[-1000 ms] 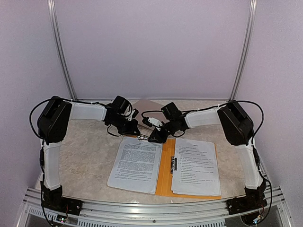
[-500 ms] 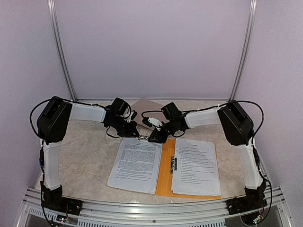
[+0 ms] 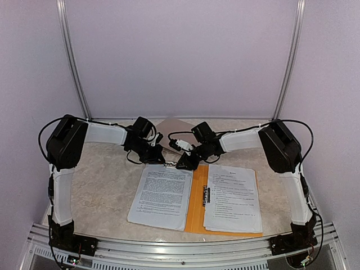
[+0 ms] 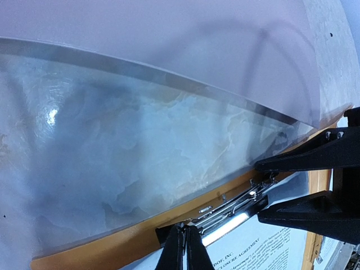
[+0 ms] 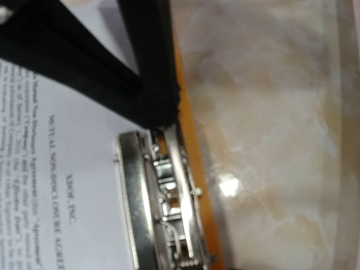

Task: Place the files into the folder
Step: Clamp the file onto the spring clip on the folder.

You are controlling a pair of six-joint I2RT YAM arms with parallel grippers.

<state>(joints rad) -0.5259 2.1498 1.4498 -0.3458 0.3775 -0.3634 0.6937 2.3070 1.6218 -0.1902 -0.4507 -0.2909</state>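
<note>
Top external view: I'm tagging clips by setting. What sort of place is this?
Likely a lab recording booth: plain pale walls enclose a marble-patterned table, and a metal rail at its near edge carries the left arm and right arm.

- Overhead view: soft, even, rather dim light with a lilac cast; faint shadows lie under the arms on the desk (image 3: 107, 185).
- Left wrist view: one bright glare spot at left, broad hazy shadows, straight edges bowed.
- Right wrist view: close and blurred; print on the files (image 5: 56, 185) is smeared, and a small glare spot shows on the desk.
</note>
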